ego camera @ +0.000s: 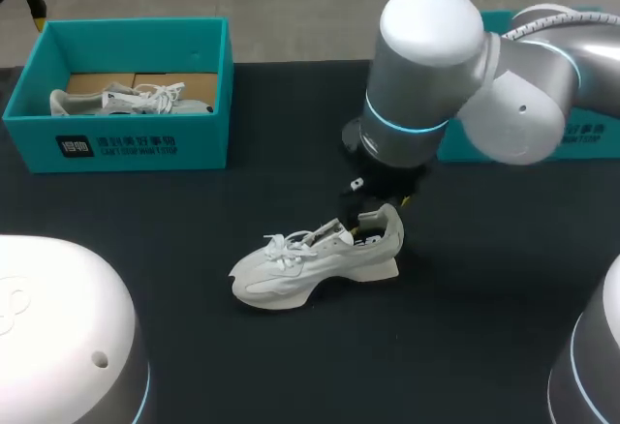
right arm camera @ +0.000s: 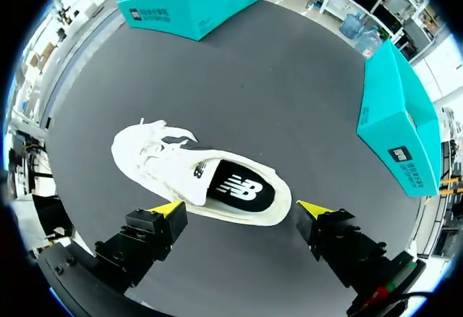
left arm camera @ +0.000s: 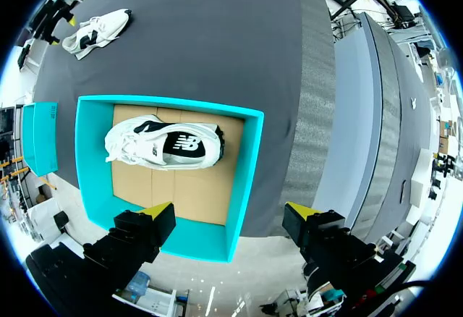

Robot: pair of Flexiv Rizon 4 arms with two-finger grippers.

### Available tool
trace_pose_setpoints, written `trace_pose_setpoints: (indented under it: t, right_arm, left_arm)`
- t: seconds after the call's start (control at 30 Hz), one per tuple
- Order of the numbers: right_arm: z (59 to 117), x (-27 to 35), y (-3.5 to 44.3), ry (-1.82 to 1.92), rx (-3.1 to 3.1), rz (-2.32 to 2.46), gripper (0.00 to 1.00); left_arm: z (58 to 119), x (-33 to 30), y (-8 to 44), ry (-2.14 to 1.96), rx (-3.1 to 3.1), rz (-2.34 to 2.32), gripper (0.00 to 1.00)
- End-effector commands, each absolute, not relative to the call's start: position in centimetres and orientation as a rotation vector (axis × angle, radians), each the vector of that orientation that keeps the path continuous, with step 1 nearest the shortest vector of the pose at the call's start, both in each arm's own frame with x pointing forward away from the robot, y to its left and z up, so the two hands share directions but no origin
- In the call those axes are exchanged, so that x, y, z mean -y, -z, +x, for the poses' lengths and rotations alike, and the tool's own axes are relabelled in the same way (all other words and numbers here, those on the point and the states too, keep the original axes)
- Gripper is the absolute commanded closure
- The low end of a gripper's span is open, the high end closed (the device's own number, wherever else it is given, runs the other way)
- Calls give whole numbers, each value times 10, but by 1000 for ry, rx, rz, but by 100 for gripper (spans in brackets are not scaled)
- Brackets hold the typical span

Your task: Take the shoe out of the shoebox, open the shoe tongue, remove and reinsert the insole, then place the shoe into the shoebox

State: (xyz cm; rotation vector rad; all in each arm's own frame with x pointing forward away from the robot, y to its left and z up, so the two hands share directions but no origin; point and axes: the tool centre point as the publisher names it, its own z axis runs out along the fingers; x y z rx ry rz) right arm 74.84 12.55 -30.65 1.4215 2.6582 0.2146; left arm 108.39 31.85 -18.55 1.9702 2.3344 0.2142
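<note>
Yellow-tipped right claw (right arm camera: 242, 210) is hovering with fingers spread wide, flanking the heel of the white lace-up sneaker (ego camera: 310, 261) lying on the black table (ego camera: 484, 327), clamping nothing. Far left, the left claw (left arm camera: 228, 212), also spread and empty, is hanging over the teal cardboard shoebox (ego camera: 126, 145) holding another white sneaker (left arm camera: 163, 143).

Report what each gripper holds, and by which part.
Nothing is held: the left gripper hangs open above the shoebox, the right gripper open over the white shoe heel.

Head overhead, wrists down; 3 share shoe (ego camera: 315, 259).
</note>
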Motion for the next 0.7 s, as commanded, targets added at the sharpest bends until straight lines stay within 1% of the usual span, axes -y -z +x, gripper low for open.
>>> trace_pose_setpoints:
  t: [0.03, 0.37, 0.5, 0.7]
  right_arm:
    - [739, -106, 308, -989, -2829, 594, 0]
    - [751, -90, 316, -959, -2836, 11, 0]
    - [760, -86, 317, -831, -2826, -68, 0]
    - [760, -86, 317, -831, -2826, -68, 0]
  left_arm:
    - [1083, -319, 185, -217, -2334, 1972, 0]
    - [1083, -319, 185, -217, -2334, 1972, 0]
    - [1083, -319, 185, -217, -2334, 1972, 0]
    - [1083, -319, 185, -217, -2334, 1972, 0]
